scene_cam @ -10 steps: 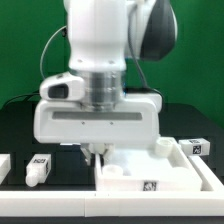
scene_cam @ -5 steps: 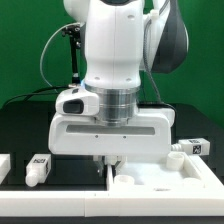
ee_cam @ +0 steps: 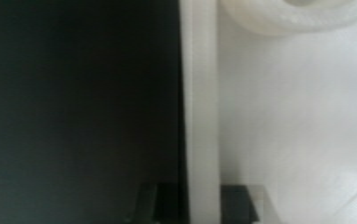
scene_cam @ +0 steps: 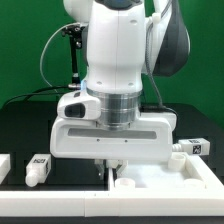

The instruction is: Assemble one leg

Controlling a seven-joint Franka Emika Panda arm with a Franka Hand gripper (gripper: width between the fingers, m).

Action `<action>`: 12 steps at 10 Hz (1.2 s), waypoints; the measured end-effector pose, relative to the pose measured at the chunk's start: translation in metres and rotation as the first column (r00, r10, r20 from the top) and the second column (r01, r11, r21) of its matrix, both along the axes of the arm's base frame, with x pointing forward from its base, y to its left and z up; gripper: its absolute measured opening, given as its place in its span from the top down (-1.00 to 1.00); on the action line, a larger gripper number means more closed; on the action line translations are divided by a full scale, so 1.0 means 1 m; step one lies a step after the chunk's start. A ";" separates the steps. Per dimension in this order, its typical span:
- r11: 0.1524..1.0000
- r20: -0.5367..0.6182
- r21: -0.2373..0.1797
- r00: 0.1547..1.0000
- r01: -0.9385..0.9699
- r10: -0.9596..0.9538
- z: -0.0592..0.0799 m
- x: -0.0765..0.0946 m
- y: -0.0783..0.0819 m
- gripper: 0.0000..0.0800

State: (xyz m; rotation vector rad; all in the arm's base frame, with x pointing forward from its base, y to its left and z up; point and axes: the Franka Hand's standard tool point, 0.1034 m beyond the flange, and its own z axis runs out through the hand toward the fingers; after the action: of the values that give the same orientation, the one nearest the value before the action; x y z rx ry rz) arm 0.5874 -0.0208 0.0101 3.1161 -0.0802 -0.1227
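Note:
The large white panel (scene_cam: 160, 178) with raised rims lies at the front right of the exterior view. My gripper (scene_cam: 112, 166) hangs over its left rim. In the wrist view the gripper (ee_cam: 198, 205) has one dark finger (ee_cam: 162, 203) on each side of the white rim (ee_cam: 198, 100), and both seem to touch it. One leg (scene_cam: 38, 168), a small white tagged block, lies on the black table to the exterior view's left. Another leg (scene_cam: 192, 147) lies at the right behind the panel. Neither leg is held.
A white part (scene_cam: 3, 165) shows at the exterior view's left edge. A round raised post (scene_cam: 177, 155) stands at the panel's far right; a round one (ee_cam: 299, 14) also shows in the wrist view. The arm's wide body hides the middle of the table.
The arm has moved to the exterior view's right and brought the panel along by its left rim. In the last half second it has barely moved. The legs lie where they were.

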 end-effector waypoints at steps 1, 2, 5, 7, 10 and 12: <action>1.000 0.000 0.001 1.000 -0.002 0.002 0.000 0.000 0.000 0.86; 1.000 0.000 0.001 1.000 -0.002 0.002 0.000 0.000 0.000 0.86; 1.000 -0.038 0.013 0.999 0.002 -0.002 0.023 -0.005 0.003 -0.19; 1.000 -0.051 0.020 0.999 0.007 -0.006 0.048 -0.009 0.005 -0.48; 1.000 -0.056 0.018 0.998 0.006 -0.005 0.039 -0.010 0.004 -0.62; 1.000 -0.078 0.015 0.997 0.025 -0.024 0.042 -0.029 -0.003 -0.62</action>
State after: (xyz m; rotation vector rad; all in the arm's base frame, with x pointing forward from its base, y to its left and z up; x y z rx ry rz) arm 0.5583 -0.0239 0.0521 3.1230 -0.1168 -0.2456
